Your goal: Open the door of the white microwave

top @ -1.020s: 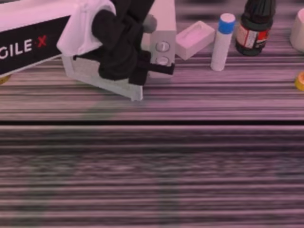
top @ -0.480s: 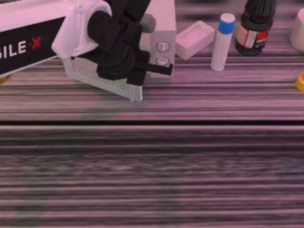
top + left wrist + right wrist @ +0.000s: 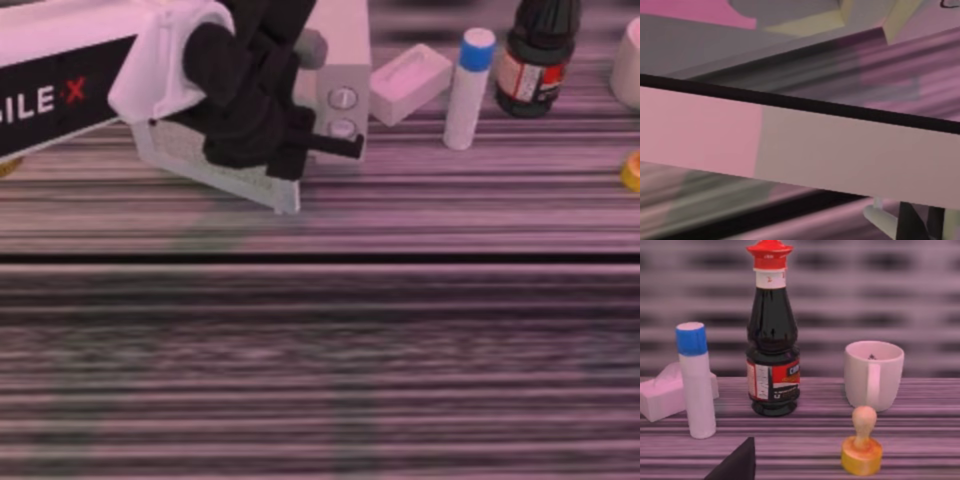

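Observation:
The white microwave (image 3: 345,45) stands at the table's back, left of centre, with two silver knobs (image 3: 342,98) on its front. Its door (image 3: 178,150), a white panel with a grey mesh window, is swung out from the front, its free edge (image 3: 288,200) nearest the camera. My left gripper (image 3: 292,158) sits over that free end, shut on the door. In the left wrist view the door (image 3: 850,155) crosses the picture as a pale band, with a pale handle bar (image 3: 880,220) beside a black finger (image 3: 912,225). Only a dark sliver of my right gripper (image 3: 737,465) shows; the arm is outside the top view.
Right of the microwave stand a small white box (image 3: 410,82), a white tube with a blue cap (image 3: 468,90), a dark sauce bottle (image 3: 540,50) and a white mug (image 3: 628,60). A yellow stamp with a wooden knob (image 3: 862,447) sits at the right edge.
Over the second my left arm shifted slightly left and the door swung a little farther out with it. Almost nothing moved in the last half second.

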